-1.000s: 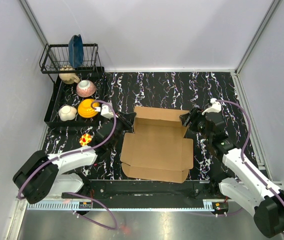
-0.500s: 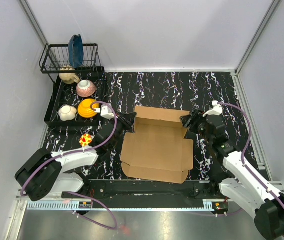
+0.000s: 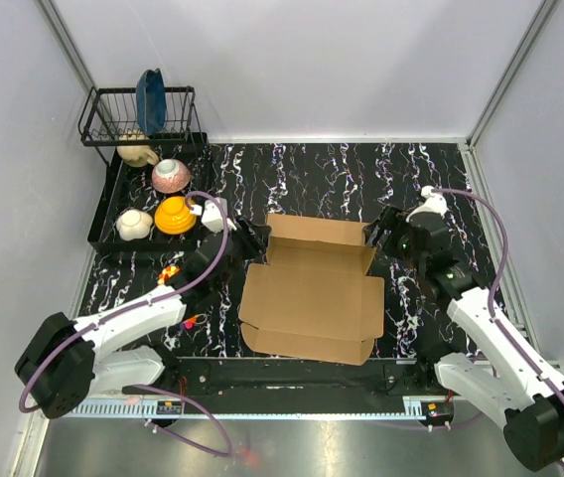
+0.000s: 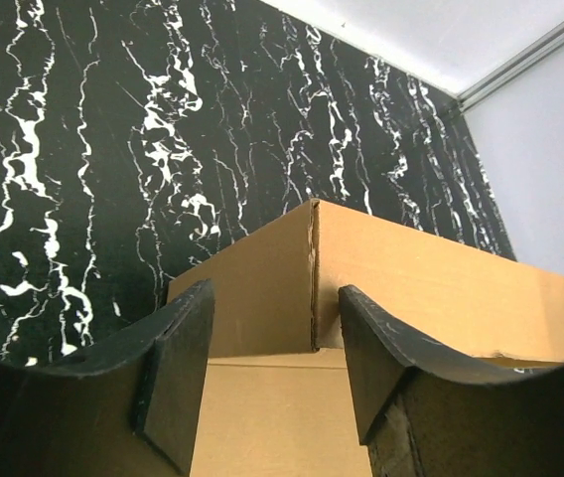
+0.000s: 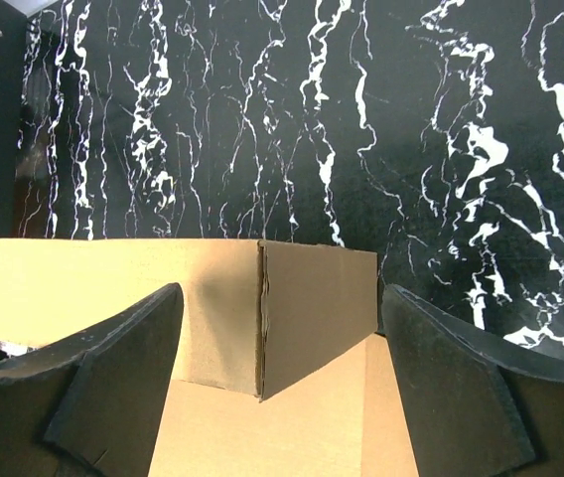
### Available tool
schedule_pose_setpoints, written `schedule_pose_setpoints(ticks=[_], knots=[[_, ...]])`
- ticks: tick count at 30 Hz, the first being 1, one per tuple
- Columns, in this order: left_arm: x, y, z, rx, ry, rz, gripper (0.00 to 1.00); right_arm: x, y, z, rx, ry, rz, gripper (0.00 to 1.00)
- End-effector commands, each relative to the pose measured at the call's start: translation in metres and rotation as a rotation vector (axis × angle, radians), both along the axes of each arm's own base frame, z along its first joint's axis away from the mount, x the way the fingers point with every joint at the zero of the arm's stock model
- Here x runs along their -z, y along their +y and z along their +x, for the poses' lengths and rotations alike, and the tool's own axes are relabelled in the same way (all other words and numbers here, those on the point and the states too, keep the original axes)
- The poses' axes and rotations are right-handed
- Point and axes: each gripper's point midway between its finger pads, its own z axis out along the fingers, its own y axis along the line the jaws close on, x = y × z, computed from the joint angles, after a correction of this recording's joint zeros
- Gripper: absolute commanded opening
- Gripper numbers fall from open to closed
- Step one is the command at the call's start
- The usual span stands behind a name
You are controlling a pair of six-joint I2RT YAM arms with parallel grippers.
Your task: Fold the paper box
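Observation:
The brown cardboard paper box (image 3: 312, 298) lies flat in the middle of the marbled table, with its back wall (image 3: 320, 231) standing upright and short side tabs bent forward at both ends. My left gripper (image 3: 252, 241) is open at the wall's left corner. In the left wrist view the box corner (image 4: 312, 278) stands between the fingers (image 4: 178, 368) without touching them. My right gripper (image 3: 379, 237) is open wide at the right corner. In the right wrist view the corner (image 5: 262, 318) stands between the spread fingers (image 5: 461, 388).
A black tray (image 3: 103, 214) at the left holds a pink bowl (image 3: 171, 175), an orange bowl (image 3: 175, 215), a white cup (image 3: 133, 225) and a beige cup (image 3: 138, 151). A wire rack (image 3: 113, 109) behind holds a blue plate (image 3: 150, 99). A small red-yellow toy (image 3: 171, 273) lies beside the left arm.
Both grippers have shifted slightly toward the back, closing in on the two ends of the upright back wall. The box has not visibly moved.

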Motion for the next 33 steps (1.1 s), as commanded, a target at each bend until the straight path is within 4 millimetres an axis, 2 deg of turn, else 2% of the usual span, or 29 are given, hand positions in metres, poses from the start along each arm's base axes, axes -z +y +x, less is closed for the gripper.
schedule_pose_setpoints(ticks=[1,4,6,8,10,11,13,14,15,16,18,19,23,24,25,28,33], knots=[[0.012,0.017,-0.006,-0.019,0.068,0.162,0.57,-0.03,-0.012,0.003,0.029,-0.044,-0.063,0.88],[-0.005,0.022,-0.003,-0.039,0.045,0.155,0.6,-0.049,-0.014,0.004,0.018,-0.082,-0.08,0.89],[-0.011,0.026,-0.003,-0.05,0.041,0.157,0.63,-0.072,-0.013,0.003,-0.006,-0.13,-0.094,0.9],[-0.026,0.033,-0.003,-0.072,0.017,0.138,0.64,-0.098,-0.007,0.001,-0.055,-0.182,-0.091,0.89],[-0.039,0.043,-0.004,-0.101,-0.006,0.119,0.66,-0.107,0.001,0.002,-0.122,-0.193,-0.123,0.88],[-0.045,0.047,-0.005,-0.113,-0.014,0.107,0.66,-0.118,0.004,0.0,-0.142,-0.195,-0.137,0.87],[-0.056,0.056,-0.007,-0.137,-0.033,0.093,0.68,-0.117,0.009,0.004,-0.188,-0.174,-0.211,0.86],[-0.059,0.058,-0.007,-0.147,-0.033,0.091,0.68,-0.123,0.013,0.002,-0.207,-0.176,-0.243,0.86],[-0.059,0.061,-0.008,-0.152,-0.028,0.101,0.69,-0.125,0.027,-0.004,-0.281,-0.194,-0.308,0.86],[-0.062,0.062,-0.01,-0.15,-0.027,0.101,0.69,-0.121,0.032,0.0,-0.279,-0.185,-0.38,0.86],[-0.056,0.064,-0.014,-0.147,-0.002,0.108,0.69,-0.125,0.042,-0.003,-0.326,-0.198,-0.525,0.86],[-0.052,0.064,-0.017,-0.139,0.007,0.106,0.69,-0.119,0.057,-0.007,-0.357,-0.201,-0.631,0.86],[-0.034,0.071,-0.029,-0.141,0.039,0.075,0.69,-0.11,0.08,-0.014,-0.438,-0.253,-0.954,0.88],[-0.035,0.074,-0.033,-0.144,0.032,0.061,0.69,-0.109,0.082,-0.016,-0.442,-0.265,-1.0,0.88],[-0.025,0.078,-0.037,-0.152,0.048,0.065,0.69,-0.104,0.088,-0.022,-0.458,-0.278,-1.052,0.88],[-0.017,0.087,-0.047,-0.161,0.052,0.054,0.69,-0.104,0.095,-0.025,-0.465,-0.304,-1.147,0.88],[-0.016,0.096,-0.056,-0.165,0.047,0.046,0.69,-0.087,0.102,-0.023,-0.498,-0.298,-1.344,0.85]])
